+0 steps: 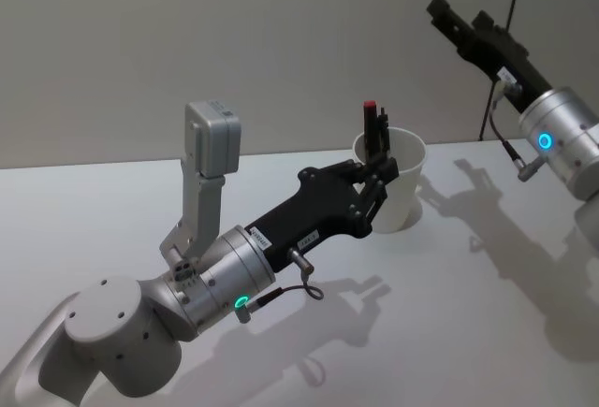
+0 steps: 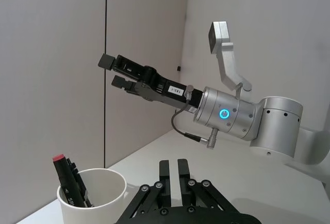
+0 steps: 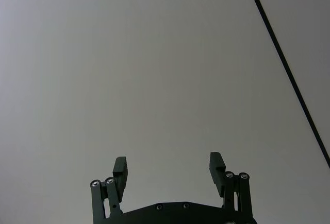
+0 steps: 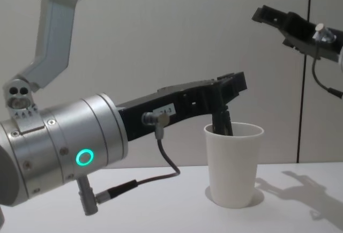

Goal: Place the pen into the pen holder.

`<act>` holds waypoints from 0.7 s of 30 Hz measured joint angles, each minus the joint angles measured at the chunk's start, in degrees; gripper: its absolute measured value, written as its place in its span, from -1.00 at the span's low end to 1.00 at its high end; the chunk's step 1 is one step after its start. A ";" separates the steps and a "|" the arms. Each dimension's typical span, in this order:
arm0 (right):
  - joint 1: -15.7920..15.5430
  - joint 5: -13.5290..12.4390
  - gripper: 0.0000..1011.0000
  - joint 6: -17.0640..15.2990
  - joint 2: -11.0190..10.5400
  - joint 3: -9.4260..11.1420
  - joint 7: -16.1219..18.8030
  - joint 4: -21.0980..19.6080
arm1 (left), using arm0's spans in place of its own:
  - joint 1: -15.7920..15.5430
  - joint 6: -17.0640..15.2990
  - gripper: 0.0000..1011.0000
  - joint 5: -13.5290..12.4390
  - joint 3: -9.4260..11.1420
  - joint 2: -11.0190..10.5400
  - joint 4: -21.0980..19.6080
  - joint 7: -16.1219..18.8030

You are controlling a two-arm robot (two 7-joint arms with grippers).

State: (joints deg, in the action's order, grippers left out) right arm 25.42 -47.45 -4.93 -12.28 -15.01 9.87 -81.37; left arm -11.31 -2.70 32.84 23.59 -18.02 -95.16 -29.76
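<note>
– Pale wall (image 1: 281, 33) behind and a plain white table (image 1: 487, 295) in front. What is the big arm on the left doing?

– It reaches forward across the table. The left gripper (image 1: 379, 150) is at the near rim of the pen holder (image 1: 402, 196), the white paper cup standing upright towards the back of the table.

– Is it pinching anything?

– Not that I can see. In its wrist view the two fingers (image 2: 165, 168) lie close together with nothing between them. The pen (image 2: 67, 178) stands off to one side, leaning inside the cup.

– And the other arm?

– Parked high on the right, well apart from the cup. The right gripper (image 3: 169, 166) has its fingers spread wide and holds nothing.

– So where is the task?

– I'd judge the placing itself done. The pen is in the holder, with its red cap poking above the rim. What remains is getting the left arm clear. That calls for a straight lift or a pull back, because the fingers sit so close to the rim that a sideways nudge could tip the light cup.

– Anything you can't make out?

– The pen's lower end is hidden by the cup wall. From the head camera the gripper also overlaps the pen, so I can't tell there whether they touch.
</note>
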 joint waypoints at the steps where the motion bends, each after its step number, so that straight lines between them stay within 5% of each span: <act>1: -0.18 -0.11 0.98 0.02 -0.12 0.07 -0.18 -0.36 | 0.00 0.00 -0.78 0.00 0.00 0.00 0.00 0.00; 11: -0.93 -0.57 0.98 0.09 -0.62 0.39 -0.86 -1.78 | 0.00 0.00 -0.78 0.00 0.00 0.00 0.00 0.00; 21: -1.32 -0.77 0.98 0.14 -0.89 0.53 -1.23 -2.53 | 0.00 0.00 -0.22 0.00 0.00 0.00 0.00 0.00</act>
State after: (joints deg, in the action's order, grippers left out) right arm 24.10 -48.22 -4.79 -13.17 -14.48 8.63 -83.90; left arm -11.31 -2.70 32.84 23.59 -18.02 -95.16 -29.75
